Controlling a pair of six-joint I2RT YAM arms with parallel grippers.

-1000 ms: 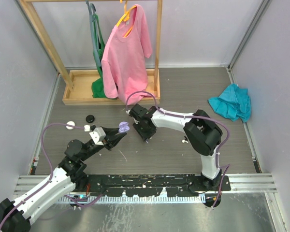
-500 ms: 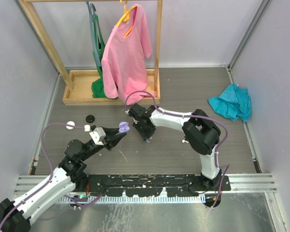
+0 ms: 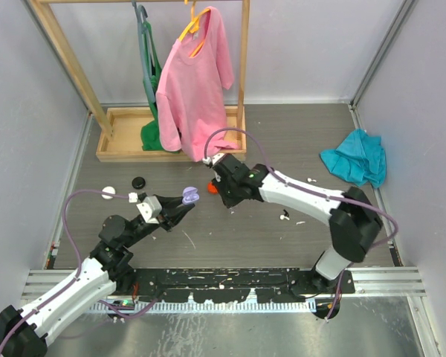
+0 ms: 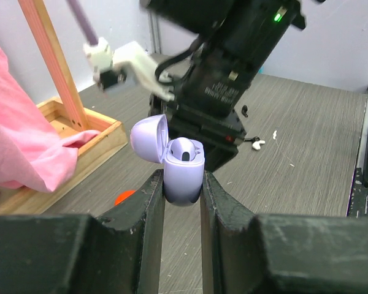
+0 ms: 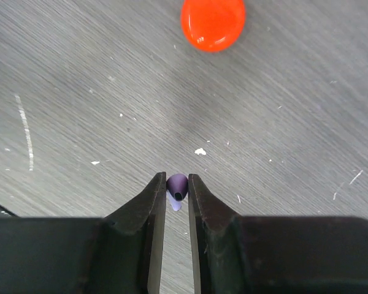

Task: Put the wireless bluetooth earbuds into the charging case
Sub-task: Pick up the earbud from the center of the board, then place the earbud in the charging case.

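Note:
My left gripper is shut on the lilac charging case, which it holds above the table. In the left wrist view the case sits between the fingertips of that gripper with its lid open, and one lilac earbud rests inside. My right gripper hangs just right of the case. The right wrist view shows this gripper shut on a small lilac earbud over the grey table.
A red round piece lies on the table by the right gripper. White earbuds lie further right. Black and white round cases sit at left. A wooden rack with a pink shirt stands behind, and a blue cloth lies at right.
The right gripper has closed on the lilac earbud. Its arm has swung, with the elbow now far to the right and the wrist shifted slightly right. The left arm has not moved.

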